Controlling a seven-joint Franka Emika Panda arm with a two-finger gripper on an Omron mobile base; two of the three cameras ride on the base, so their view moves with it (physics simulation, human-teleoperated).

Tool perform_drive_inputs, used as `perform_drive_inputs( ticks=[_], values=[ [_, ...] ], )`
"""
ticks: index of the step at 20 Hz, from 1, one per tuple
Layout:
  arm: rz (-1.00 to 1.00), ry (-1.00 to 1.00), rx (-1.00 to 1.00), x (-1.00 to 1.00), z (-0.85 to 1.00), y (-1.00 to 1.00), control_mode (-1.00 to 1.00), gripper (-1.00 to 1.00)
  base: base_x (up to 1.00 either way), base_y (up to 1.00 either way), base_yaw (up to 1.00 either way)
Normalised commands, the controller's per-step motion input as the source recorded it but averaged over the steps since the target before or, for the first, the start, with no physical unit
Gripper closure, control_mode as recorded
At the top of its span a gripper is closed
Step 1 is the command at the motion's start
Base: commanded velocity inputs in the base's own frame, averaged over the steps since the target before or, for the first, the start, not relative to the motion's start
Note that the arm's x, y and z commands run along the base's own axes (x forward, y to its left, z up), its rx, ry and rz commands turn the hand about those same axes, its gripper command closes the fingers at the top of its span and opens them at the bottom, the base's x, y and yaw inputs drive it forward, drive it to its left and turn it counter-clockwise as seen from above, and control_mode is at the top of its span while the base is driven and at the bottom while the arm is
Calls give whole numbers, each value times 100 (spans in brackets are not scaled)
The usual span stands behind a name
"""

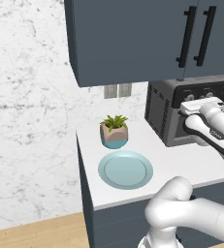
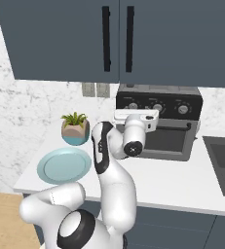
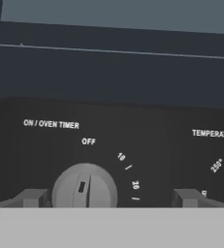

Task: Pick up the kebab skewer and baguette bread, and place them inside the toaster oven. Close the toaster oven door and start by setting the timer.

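The toaster oven (image 2: 159, 121) stands on the counter against the wall, and its door (image 2: 170, 139) is up and shut. My gripper (image 3: 108, 198) is open and faces the black top panel. Its fingertips (image 3: 33, 197) stand either side of the silver ON / OVEN TIMER knob (image 3: 84, 186), which sits nearer the left tip. The knob's mark points up, close to OFF. In the left base view my hand (image 1: 200, 105) is pressed near the oven's knob row. The kebab skewer and the baguette bread are out of view.
A pale blue plate (image 1: 125, 169) lies bare near the counter's front edge. A small potted plant (image 1: 114, 131) stands behind it. Dark wall cabinets (image 2: 114, 39) hang low over the oven. A sink (image 2: 222, 164) lies to the oven's right.
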Motion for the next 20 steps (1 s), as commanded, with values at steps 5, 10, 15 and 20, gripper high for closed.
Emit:
perform_drive_inputs(
  ticks=[5,10,15,20],
  values=[
    [0,0,0,-5,0,7,-100,-100,0,0,0],
    [0,0,0,0,0,15,-100,-100,0,0,0],
    [0,0,0,0,0,6,-100,-100,0,0,0],
    [0,0,0,0,0,0,-100,100,0,0,0]
  ],
)
